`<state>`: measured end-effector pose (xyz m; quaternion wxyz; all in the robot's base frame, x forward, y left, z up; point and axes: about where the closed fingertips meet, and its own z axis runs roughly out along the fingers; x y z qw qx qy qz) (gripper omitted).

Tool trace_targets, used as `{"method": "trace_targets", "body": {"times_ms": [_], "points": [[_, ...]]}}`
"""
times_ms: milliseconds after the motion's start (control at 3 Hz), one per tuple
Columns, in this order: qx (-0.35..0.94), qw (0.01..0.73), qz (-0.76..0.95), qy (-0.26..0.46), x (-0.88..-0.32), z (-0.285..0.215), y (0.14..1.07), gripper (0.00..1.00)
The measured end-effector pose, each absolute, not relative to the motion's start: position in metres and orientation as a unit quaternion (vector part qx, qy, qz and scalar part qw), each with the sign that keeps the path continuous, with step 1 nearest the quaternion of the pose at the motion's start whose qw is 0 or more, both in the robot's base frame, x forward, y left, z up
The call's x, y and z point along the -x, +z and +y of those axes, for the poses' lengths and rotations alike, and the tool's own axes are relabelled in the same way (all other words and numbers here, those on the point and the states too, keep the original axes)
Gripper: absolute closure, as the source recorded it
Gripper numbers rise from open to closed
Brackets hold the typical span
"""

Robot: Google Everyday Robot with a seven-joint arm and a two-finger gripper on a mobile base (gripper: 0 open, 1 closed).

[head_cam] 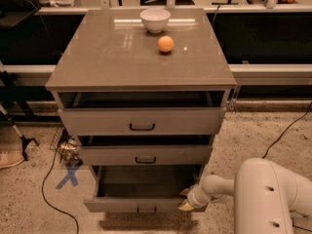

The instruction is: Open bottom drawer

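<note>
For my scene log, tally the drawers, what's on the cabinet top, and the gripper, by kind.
Drawers: 3, top drawer, middle drawer, bottom drawer
White bowl: 1
Orange: 1
Gripper: 1, at the bottom drawer's right front corner
Total: 6

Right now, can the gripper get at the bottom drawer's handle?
Probably yes. The gripper sits at the right end of the front of the bottom drawer, and nothing stands between it and the black handle at the front's middle.
</note>
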<state>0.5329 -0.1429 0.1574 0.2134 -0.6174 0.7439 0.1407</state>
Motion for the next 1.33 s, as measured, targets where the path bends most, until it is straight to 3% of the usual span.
{"method": "trace_targets", "body": {"times_ms": [667,1333], "points": [[0.608,0.221,0.749,0.144,-0.5216,-0.1465,0.1572,1.00],[0.608,0.220,0.748,0.146,-0.5199,-0.1442,0.1556,0.50]]}}
